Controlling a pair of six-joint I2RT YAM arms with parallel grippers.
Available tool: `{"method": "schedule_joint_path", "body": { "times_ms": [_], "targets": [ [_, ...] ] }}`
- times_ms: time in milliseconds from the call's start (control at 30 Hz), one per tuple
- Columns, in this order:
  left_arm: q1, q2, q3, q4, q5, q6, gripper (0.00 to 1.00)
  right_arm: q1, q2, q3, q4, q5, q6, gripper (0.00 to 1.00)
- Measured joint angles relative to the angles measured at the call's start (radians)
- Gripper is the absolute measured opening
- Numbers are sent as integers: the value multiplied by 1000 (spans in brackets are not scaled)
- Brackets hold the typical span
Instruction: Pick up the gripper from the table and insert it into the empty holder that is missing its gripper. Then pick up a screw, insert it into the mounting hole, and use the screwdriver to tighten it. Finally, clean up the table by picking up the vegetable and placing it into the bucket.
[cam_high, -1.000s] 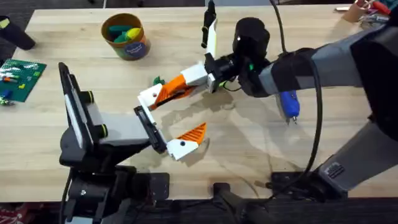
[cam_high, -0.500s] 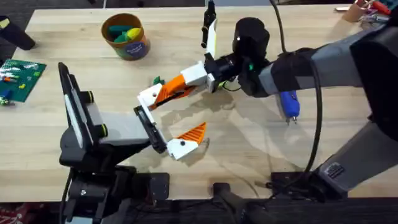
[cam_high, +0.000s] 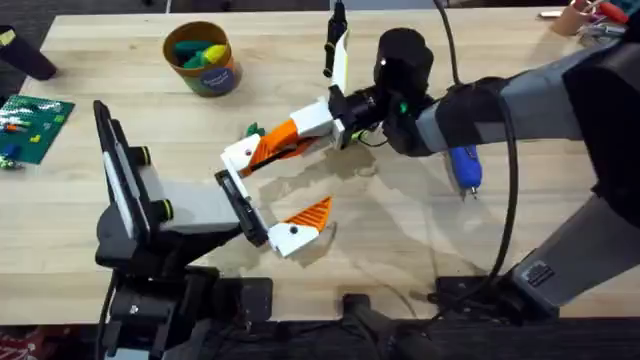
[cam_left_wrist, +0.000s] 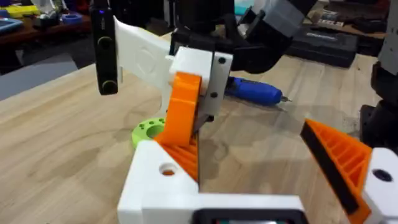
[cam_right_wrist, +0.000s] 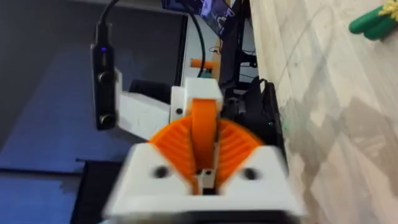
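Observation:
My right gripper (cam_high: 318, 128) is shut on the orange wedge-shaped gripper (cam_high: 272, 146) and holds it against the white holder (cam_high: 243, 153) on the left arm's black bar. In the left wrist view the gripper (cam_left_wrist: 183, 106) stands tilted just behind the holder (cam_left_wrist: 155, 186), whose mounting hole (cam_left_wrist: 166, 169) faces up. My left gripper (cam_high: 276, 186) is open, its ribbed orange finger (cam_high: 310, 212) apart from the holder. The blue screwdriver (cam_high: 465, 168) lies on the table to the right. The vegetable (cam_right_wrist: 372, 22) lies on the wood. The bucket (cam_high: 203, 58) stands at the back left. The screw is out of view.
A lime green disc (cam_left_wrist: 149, 132) with holes lies beside the holder. A green circuit-like board (cam_high: 30, 125) sits at the table's left edge. Coloured toy pieces fill the bucket. Bare wood stretches in front of the screwdriver.

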Motion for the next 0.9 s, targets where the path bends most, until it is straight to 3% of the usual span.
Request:
{"method": "schedule_joint_path", "body": {
  "times_ms": [33,200,233,600,900],
  "targets": [
    [0,0,0,0,0,0,986,0,0,0,-3,2,4,204],
    [-2,0,0,0,19,1,986,15,17,0,-5,21,19,919],
    [-2,0,0,-1,21,1,986,18,20,0,-6,22,19,969],
    [-2,0,0,-1,25,1,986,8,21,0,-6,26,22,992],
    [-2,0,0,-1,25,2,986,-78,-27,0,-63,30,-63,992]
  ]
}}
